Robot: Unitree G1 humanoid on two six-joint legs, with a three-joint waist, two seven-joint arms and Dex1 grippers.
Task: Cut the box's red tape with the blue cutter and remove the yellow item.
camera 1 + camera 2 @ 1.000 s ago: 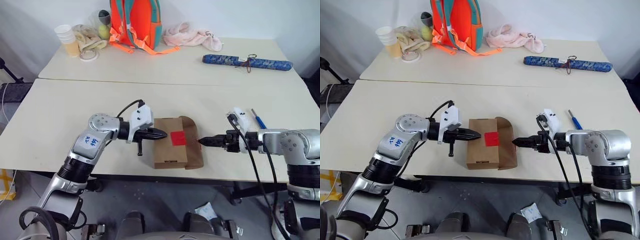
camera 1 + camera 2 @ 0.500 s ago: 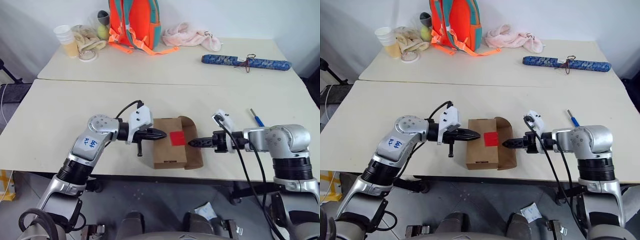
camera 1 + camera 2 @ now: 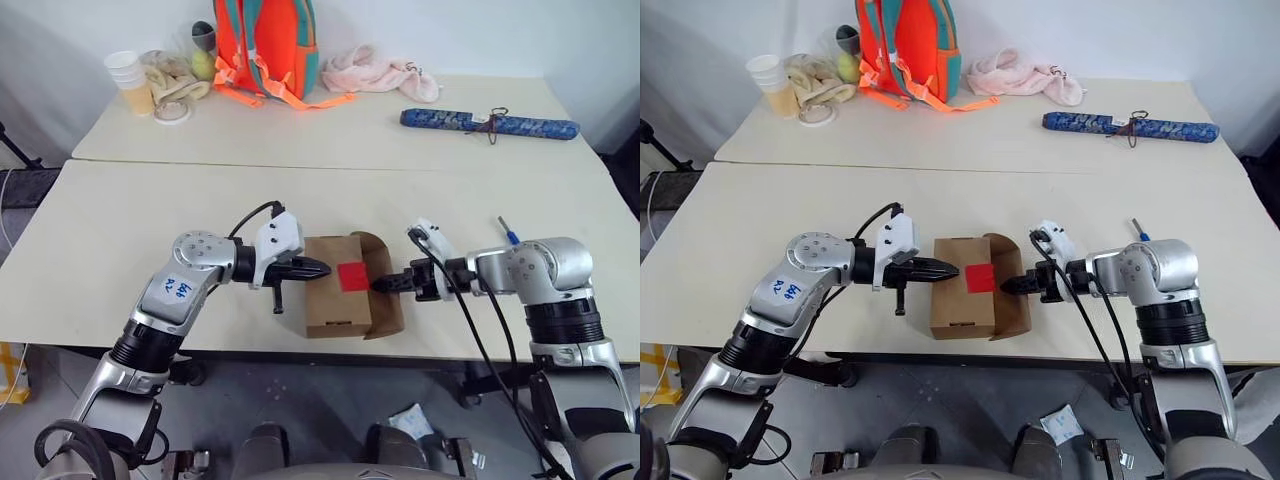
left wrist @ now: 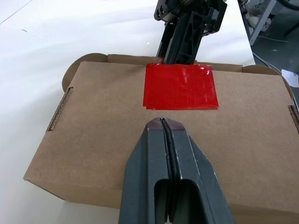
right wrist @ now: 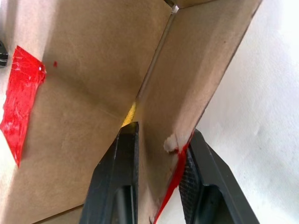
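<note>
We have the box (image 3: 345, 285) at the near edge of the front table (image 3: 120, 230), its red tape (image 3: 351, 275) on top and one flap (image 3: 385, 290) hanging open on its three o'clock side. The big change: the right gripper (image 3: 385, 284), which stood well off at three o'clock a second ago with its jaws spread, has slid in to that flap and is closing. In the right wrist view one finger (image 5: 122, 177) sits inside the flap and the other outside, the cardboard pinched between them, a strip of red running down the flap's edge. So we judge the tape already parted, and this is the pull that opens the box.

At nine o'clock the left gripper (image 3: 318, 268) has not budged: jaws pressed tight together, empty, tip resting on the box top just short of the tape, pinning the carton.

Now the unknowns. The yellow item (image 5: 130, 113) is only a sliver of yellow in the seam between flap and box wall; we cannot read its shape or how deep it sits. The blue cutter (image 3: 509, 232) lies on the table at two o'clock from the box, half hidden behind the right arm. Whether the flap pinch is fully firm, we cannot tell.
</note>
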